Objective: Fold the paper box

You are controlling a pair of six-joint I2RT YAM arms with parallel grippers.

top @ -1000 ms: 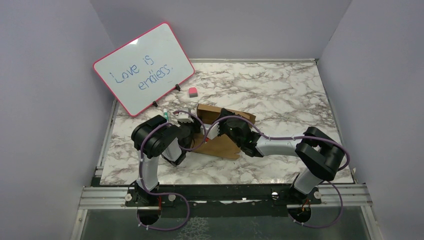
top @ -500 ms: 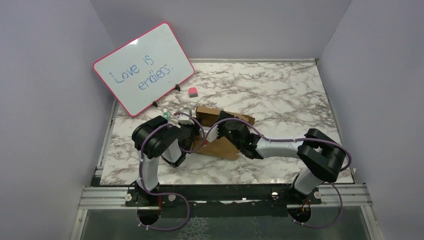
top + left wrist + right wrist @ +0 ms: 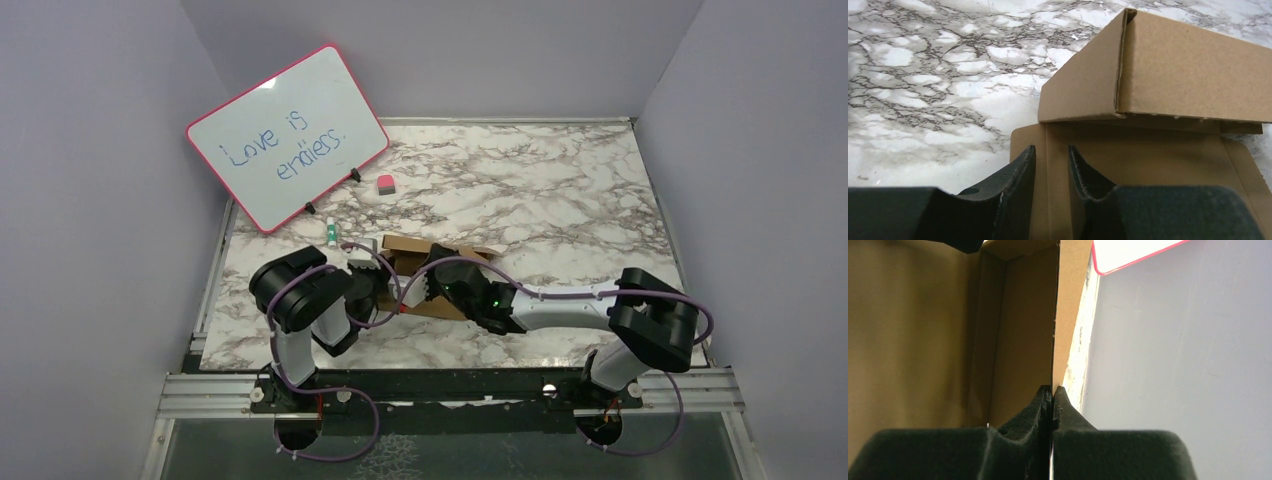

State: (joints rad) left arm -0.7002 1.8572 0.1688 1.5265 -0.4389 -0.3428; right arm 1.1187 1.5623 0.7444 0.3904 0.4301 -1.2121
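While the right gripper (image 3: 1052, 390) is pinched tight on the thin edge of an upright wall of the paper box (image 3: 1023, 315), I see nothing between its fingers but that card. The left gripper (image 3: 1051, 150) stands with a narrow gap between its fingers and nothing in it. Its tips hang over a flat flap of the box, at a crease near the flap's edge, and I cannot tell whether they touch the card. Past those tips a folded-up corner of the box rises with its walls upright.

From above, the box lies on the marble table (image 3: 560, 190), on the arm-base side of the whiteboard (image 3: 285, 135) and apart from it, with both wrists meeting over it. A pink eraser (image 3: 385, 184) lies just off the whiteboard's lower right edge, between board and box. A small white-and-green marker (image 3: 331, 232) lies near the whiteboard's lowest corner.
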